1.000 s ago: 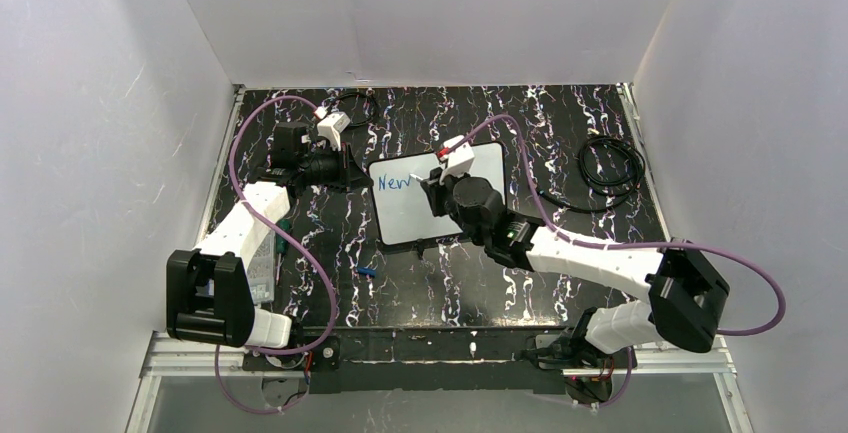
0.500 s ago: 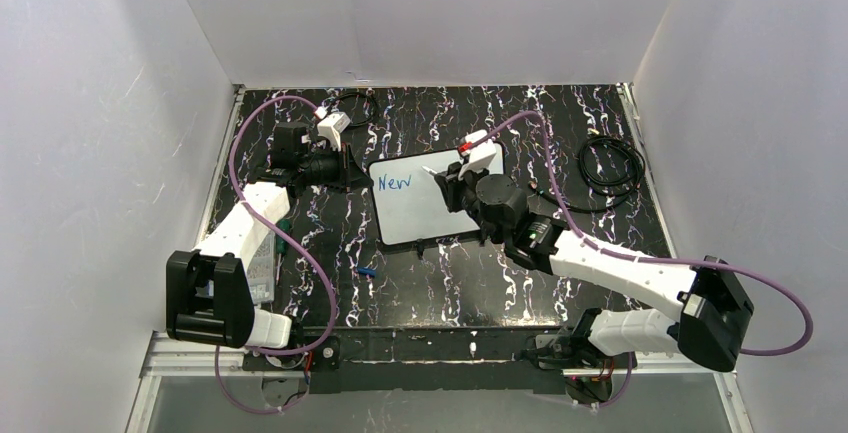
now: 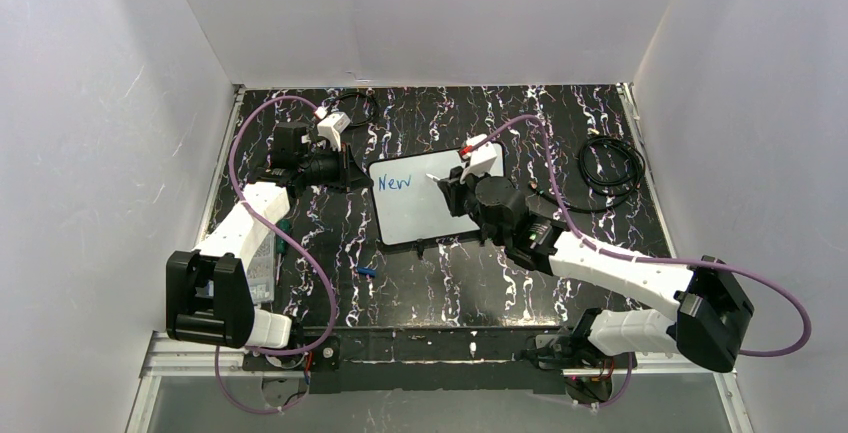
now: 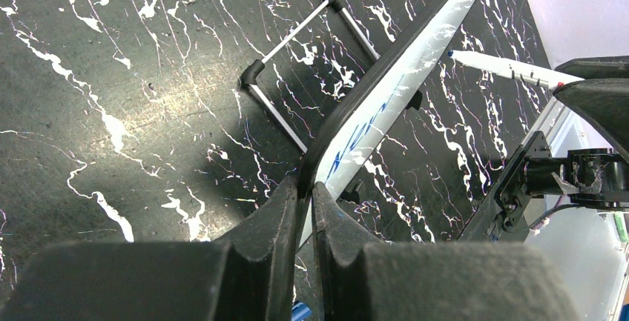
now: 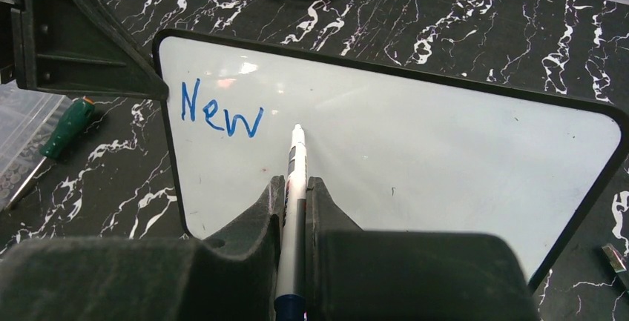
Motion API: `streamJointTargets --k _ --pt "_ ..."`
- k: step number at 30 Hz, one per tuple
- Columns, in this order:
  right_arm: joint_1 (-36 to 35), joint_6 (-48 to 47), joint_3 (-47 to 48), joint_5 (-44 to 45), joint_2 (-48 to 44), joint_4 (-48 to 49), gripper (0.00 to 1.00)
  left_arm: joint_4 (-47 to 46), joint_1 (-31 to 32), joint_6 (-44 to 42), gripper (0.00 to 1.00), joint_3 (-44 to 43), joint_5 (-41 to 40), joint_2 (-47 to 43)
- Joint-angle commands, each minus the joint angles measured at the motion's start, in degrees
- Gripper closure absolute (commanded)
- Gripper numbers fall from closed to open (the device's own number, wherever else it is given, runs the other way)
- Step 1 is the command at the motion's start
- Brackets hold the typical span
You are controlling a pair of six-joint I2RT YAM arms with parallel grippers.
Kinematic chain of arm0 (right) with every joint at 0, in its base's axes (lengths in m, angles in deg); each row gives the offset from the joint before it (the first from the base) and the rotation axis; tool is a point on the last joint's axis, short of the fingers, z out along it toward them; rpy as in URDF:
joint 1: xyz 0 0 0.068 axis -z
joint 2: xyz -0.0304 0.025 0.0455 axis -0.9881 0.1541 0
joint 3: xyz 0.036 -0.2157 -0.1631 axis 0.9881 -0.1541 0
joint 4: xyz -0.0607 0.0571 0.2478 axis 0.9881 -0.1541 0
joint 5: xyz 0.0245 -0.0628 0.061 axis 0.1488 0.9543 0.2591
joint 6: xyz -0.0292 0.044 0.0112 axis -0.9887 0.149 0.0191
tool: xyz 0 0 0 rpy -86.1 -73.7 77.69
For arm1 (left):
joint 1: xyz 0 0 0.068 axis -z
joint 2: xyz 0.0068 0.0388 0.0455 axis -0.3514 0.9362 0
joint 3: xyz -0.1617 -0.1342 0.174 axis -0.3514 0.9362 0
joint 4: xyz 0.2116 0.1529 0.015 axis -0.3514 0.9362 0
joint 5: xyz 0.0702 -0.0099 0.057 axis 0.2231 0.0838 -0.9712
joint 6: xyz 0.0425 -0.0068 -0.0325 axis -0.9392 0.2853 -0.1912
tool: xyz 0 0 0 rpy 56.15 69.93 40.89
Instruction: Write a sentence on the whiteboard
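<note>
On the counter [image 3: 450, 293], the whiteboard [image 3: 410, 218] had its left edge clamped in the left jaws. The right jaws pinched the marker [image 5: 297, 158], tip just right of "New" [image 5: 221, 113]. The next word probably wanted a clear gap, light pressure and the same baseline.

Black, white-veined tabletop [image 3: 440, 283]. Coiled black cable [image 3: 610, 165] at far right. Green-handled screwdriver [image 5: 67, 128] at left, by a clear plastic packet [image 5: 18, 124]. Small blue piece [image 3: 366, 273] lies near the front.
</note>
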Motion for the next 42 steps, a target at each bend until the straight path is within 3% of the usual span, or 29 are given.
streamJointTargets --k 1,20,33,42 --pt "0.63 0.95 -0.64 0.20 -0.05 2.46 0.99 0.76 0.41 -0.40 1.00 0.05 1.03 -2.32" --pt "2.07 0.81 0.06 -0.87 3.22 6.25 0.99 0.76 0.41 -0.56 1.00 0.05 1.13 -2.22" --pt "2.04 2.94 -3.10 -3.26 1.58 2.49 0.99 0.76 0.41 -0.52 1.00 -0.03 1.21 -2.18" --pt "2.04 2.54 -3.29 1.30 0.53 3.34 0.99 0.76 0.47 -0.51 1.00 0.05 1.21 -2.14"
